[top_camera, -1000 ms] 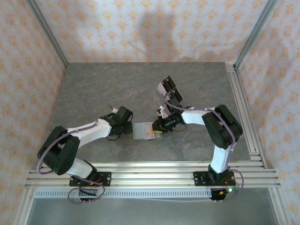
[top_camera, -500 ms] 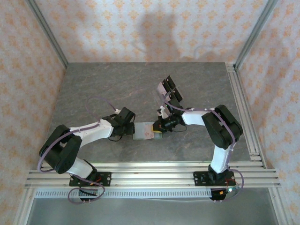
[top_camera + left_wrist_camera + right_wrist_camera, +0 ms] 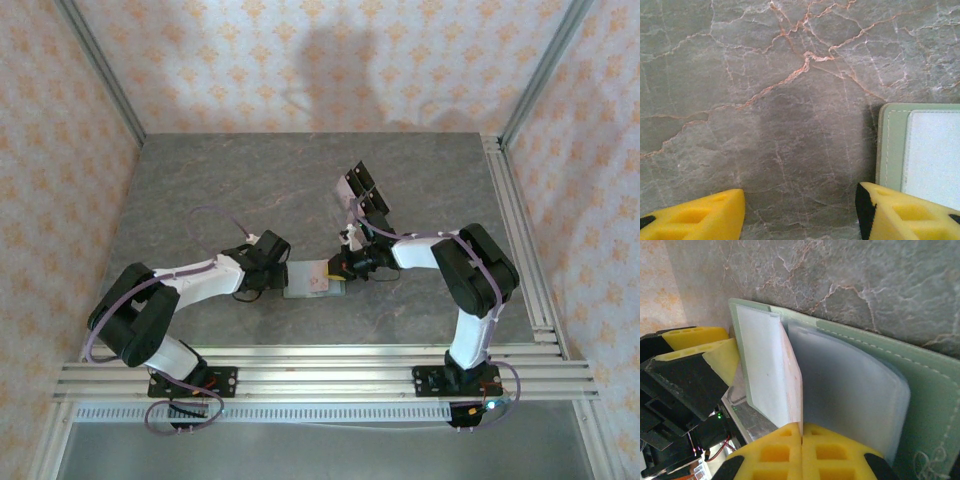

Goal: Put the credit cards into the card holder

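We see the right pincer (image 3: 801,436) clenched on a pale pink card (image 3: 792,380), which rises just ahead between the sleeves of the open card holder (image 3: 935,390). The left pincer (image 3: 800,205) stands released, the holder's edge at its right finger. Black cards (image 3: 364,196) lie beyond the right pincer.

The left gripper (image 3: 800,217) has edged right, up to the left edge of the wallet (image 3: 310,281), and its arm now reaches lower across the table. The right gripper (image 3: 801,440) has hardly moved but has closed fully, pinching a pale pink card (image 3: 792,385) that stands in the open wallet.
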`<state>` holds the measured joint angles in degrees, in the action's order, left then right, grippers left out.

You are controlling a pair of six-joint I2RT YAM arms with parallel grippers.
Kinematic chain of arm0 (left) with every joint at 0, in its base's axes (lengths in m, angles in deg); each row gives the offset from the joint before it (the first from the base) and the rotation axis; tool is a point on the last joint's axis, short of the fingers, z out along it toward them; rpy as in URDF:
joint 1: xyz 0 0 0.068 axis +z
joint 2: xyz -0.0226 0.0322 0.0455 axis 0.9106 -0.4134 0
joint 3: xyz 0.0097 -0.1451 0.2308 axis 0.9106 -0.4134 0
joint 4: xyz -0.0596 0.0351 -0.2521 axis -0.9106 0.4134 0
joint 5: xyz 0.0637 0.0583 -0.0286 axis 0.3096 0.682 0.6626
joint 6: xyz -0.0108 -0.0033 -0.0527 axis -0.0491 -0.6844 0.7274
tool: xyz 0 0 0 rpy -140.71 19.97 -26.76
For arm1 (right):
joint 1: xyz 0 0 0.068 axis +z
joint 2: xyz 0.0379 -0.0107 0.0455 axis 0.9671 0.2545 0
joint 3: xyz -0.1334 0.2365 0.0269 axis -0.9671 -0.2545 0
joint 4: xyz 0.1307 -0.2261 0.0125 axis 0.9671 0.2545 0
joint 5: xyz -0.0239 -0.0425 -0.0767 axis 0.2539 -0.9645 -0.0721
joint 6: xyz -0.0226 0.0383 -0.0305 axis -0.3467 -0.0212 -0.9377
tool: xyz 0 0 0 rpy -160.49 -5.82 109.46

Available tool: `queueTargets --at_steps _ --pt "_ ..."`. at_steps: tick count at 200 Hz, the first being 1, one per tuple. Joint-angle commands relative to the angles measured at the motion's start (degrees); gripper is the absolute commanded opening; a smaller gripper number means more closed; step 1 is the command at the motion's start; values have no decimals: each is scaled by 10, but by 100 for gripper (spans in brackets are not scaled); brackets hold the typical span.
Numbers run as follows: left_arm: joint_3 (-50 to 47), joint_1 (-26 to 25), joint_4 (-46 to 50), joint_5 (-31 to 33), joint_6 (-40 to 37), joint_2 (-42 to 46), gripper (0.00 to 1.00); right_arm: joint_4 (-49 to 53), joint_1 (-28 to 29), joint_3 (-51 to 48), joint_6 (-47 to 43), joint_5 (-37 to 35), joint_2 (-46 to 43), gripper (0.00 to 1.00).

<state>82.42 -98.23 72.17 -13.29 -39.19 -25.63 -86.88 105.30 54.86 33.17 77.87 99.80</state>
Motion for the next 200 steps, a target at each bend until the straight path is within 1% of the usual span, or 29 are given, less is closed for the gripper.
queueTargets --at_steps 1,61,122,171,200 --pt "-8 -6 -6 3 5 -14 61 3 -3 -4 -5 -3 2 0" --pt "-9 -7 -9 5 6 -21 61 31 10 10 -23 -3 9 0" --pt "-9 -7 -12 5 5 -27 61 31 15 7 -23 -11 11 0" --pt "-11 -8 -9 8 7 -32 60 -41 14 -2 23 -10 20 0" --pt "-4 -14 13 36 3 -32 60 -87 14 -14 40 11 29 0"
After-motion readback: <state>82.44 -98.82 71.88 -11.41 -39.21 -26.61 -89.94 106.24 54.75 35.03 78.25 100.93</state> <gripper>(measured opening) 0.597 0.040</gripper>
